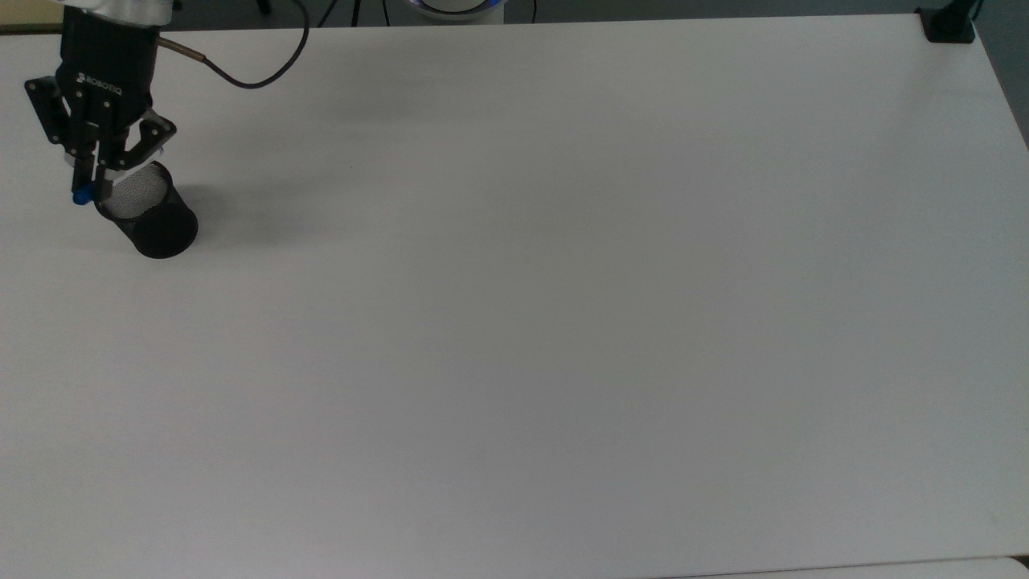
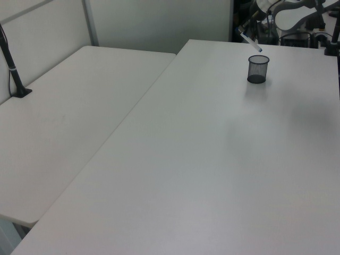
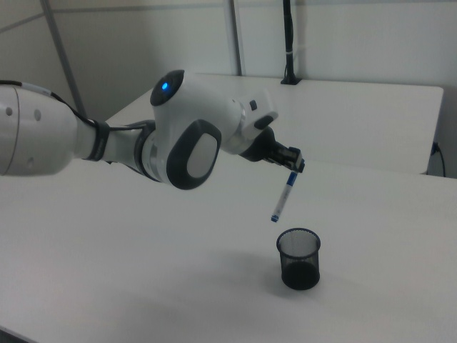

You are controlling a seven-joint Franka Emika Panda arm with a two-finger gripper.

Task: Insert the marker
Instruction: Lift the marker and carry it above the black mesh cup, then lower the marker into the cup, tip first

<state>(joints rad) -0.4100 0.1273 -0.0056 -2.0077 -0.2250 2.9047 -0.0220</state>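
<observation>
The marker (image 3: 283, 196), white-barrelled with blue ends, hangs tilted in the air with my gripper (image 3: 294, 166) shut on its upper end. Its lower blue tip sits a little above the rim of the black mesh cup (image 3: 298, 258) and toward the right view's left of it. In the top view, the gripper (image 1: 92, 170) hovers over the cup's (image 1: 149, 211) left rim, and the marker's blue end (image 1: 80, 196) pokes out just left of the opening. In the left view, the marker (image 2: 251, 42) slants above the upright cup (image 2: 257, 69).
The white table (image 1: 563, 322) stretches wide and bare toward the top view's right. A black clamp (image 1: 949, 24) sits on its far right corner. A second table (image 2: 69, 106) with a black post (image 2: 11, 64) stands at the left view's left.
</observation>
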